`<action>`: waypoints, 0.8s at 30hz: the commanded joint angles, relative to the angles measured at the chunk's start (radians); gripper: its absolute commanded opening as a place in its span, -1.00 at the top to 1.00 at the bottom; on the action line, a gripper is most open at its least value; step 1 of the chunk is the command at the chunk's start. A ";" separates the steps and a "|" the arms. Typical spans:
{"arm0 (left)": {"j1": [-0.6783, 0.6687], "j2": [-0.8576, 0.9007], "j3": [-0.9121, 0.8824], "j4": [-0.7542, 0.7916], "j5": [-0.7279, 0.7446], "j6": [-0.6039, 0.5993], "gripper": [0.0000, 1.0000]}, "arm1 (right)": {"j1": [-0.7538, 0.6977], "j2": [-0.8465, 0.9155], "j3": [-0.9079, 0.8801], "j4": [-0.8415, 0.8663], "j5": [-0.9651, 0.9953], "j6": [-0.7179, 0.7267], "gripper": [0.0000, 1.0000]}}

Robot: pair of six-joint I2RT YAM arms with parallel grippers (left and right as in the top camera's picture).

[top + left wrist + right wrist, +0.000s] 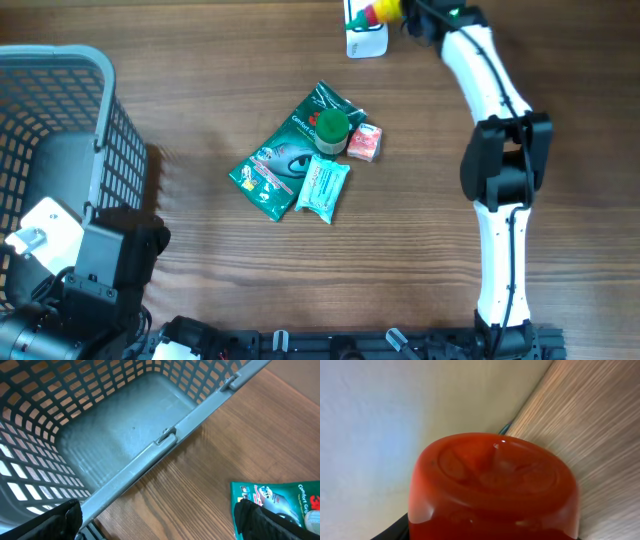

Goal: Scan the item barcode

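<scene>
My right gripper (405, 12) reaches to the table's far edge and is shut on a red item with a yellow part (383, 10). The item hangs just above a white scanner stand (366, 40). Its rounded red base (495, 485) fills the right wrist view and hides the fingers, so no barcode shows. At the near left, my left gripper (160, 527) stands wide open over bare wood beside the basket. Nothing is between its black fingertips (57, 521).
A grey mesh basket (95, 110), its rim (165, 440) close to my left gripper, stands at the left. Mid-table lie a green pouch (285, 155), a green-lidded jar (331, 128), a teal wipes pack (323, 187) and a small orange pack (364, 143).
</scene>
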 commanded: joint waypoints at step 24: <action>0.008 -0.003 0.000 0.000 -0.016 -0.016 -1.00 | -0.983 -0.090 0.019 -0.682 0.264 -0.517 -0.99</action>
